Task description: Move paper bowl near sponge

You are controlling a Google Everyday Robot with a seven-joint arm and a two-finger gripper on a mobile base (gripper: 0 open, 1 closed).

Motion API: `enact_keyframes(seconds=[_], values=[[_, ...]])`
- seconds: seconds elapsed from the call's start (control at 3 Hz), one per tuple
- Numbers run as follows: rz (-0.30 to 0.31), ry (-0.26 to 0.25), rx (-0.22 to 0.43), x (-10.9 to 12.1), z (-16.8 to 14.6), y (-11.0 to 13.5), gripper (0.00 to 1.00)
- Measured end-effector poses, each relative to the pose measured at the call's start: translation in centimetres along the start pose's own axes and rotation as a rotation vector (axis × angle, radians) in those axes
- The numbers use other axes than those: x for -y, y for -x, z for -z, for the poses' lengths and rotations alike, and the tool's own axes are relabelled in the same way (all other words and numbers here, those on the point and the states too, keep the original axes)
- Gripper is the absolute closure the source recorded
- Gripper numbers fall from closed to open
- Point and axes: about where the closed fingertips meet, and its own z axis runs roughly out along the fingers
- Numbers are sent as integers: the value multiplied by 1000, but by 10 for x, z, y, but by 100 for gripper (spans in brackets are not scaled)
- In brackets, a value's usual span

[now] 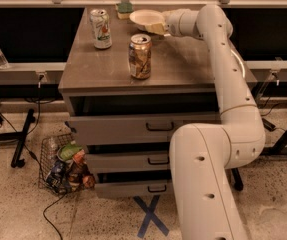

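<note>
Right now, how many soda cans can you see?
2, on the table: a white can back left, a brown can front centre. Gripper at the paper bowl rim. Floor basket may hide others.
</note>
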Motion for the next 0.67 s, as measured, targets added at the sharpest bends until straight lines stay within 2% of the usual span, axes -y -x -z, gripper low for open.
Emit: enact_keyframes(seconds=[0.67], values=[[9, 26, 53, -16, -10, 27, 87]])
